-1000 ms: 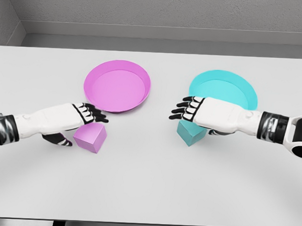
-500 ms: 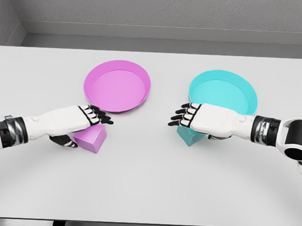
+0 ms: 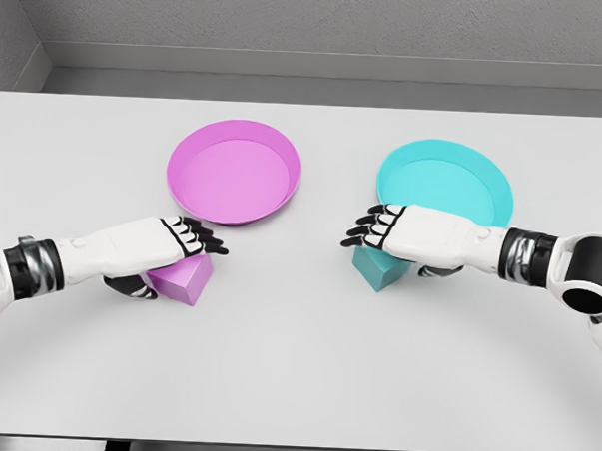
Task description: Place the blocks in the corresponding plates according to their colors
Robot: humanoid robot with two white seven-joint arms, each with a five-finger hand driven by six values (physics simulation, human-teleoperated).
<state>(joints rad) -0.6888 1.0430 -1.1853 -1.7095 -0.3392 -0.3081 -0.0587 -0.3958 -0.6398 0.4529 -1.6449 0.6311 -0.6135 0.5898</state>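
Note:
A pink block lies on the white table, in front of the pink plate. My left hand lies low over the block's top, fingers stretched flat toward the plate, thumb down by the block's left side; it is open. A cyan block sits just in front of the cyan plate. My right hand hovers flat on top of it, its fingers spread and pointing left, open. Each hand hides much of its block.
Both plates hold nothing and stand about a hand's width apart at mid-table. A grey wall rises behind the table's far edge.
My left hand has slid right and sunk lower over the pink block, covering more of it. My right hand has settled closer onto the cyan block. Neither block has moved.

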